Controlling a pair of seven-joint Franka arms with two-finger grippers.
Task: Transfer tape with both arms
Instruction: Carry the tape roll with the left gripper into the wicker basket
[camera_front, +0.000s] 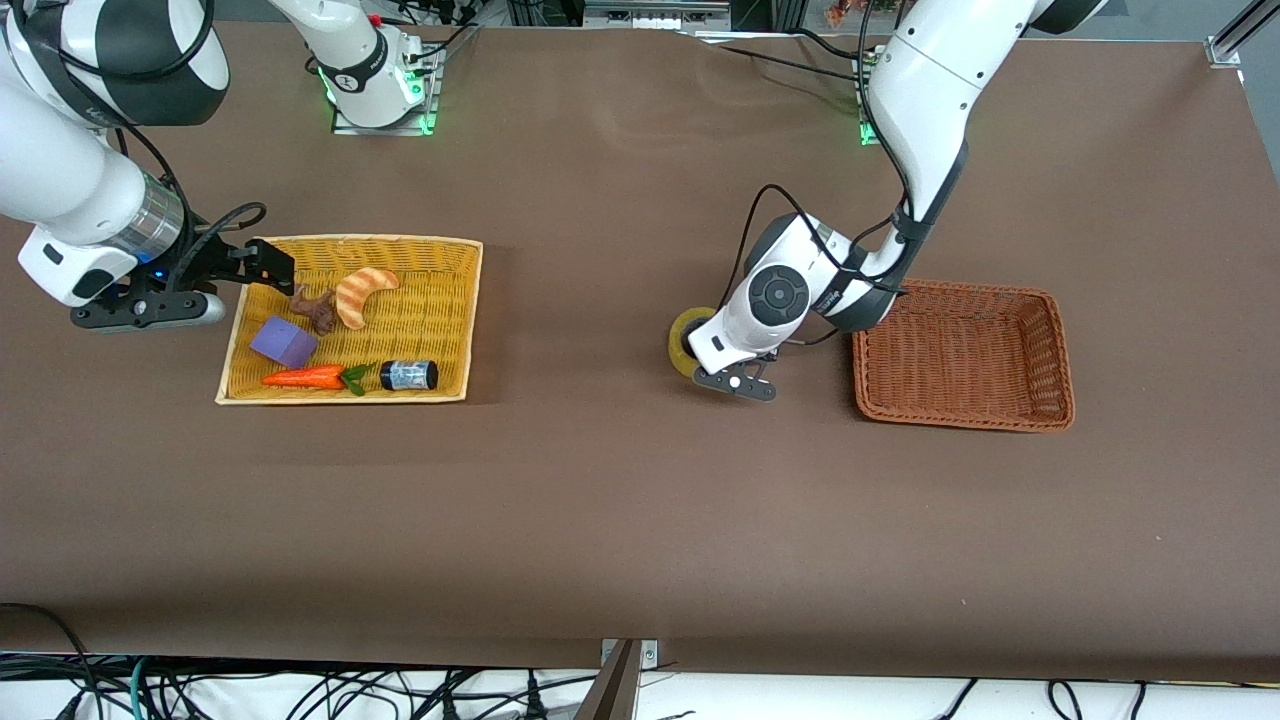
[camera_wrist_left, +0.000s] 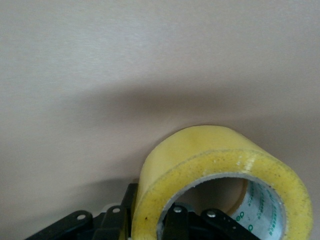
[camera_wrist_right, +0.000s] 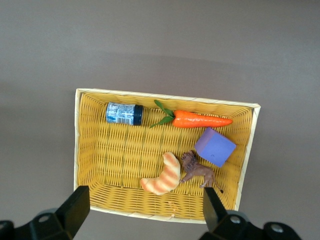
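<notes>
I've got the tape (camera_front: 686, 340) in the left gripper (camera_front: 737, 382), low over the bare surface (camera_front: 620, 480) between the two baskets. In the left wrist view the roll (camera_wrist_left: 220, 170) is held flat, one finger (camera_wrist_left: 176, 220) inside the hole and the other outside the wall, clenched on the ring. It sticks out from the fingers toward the yellow basket (camera_front: 455, 330); the brown basket (camera_front: 965, 355) sits just beside the wrist, empty.

The right gripper (camera_front: 270, 262) hangs over the rim of the yellow basket, fingers (camera_wrist_right: 76, 207) spread wide and holding nothing, with the croissant (camera_wrist_right: 162, 175), lion (camera_wrist_right: 197, 170), block (camera_wrist_right: 215, 146), carrot (camera_wrist_right: 200, 120) and bottle (camera_wrist_right: 124, 113) below them. That arm is waiting.

My read: the tape is with the left arm, so the brown basket is next. To do it well, I'd lift enough for the roll's lower edge to clear the rim, swing until it's well inside the walls, lower, then release. The grip is on one thin wall, so the roll could pivot; I'd move slowly.
</notes>
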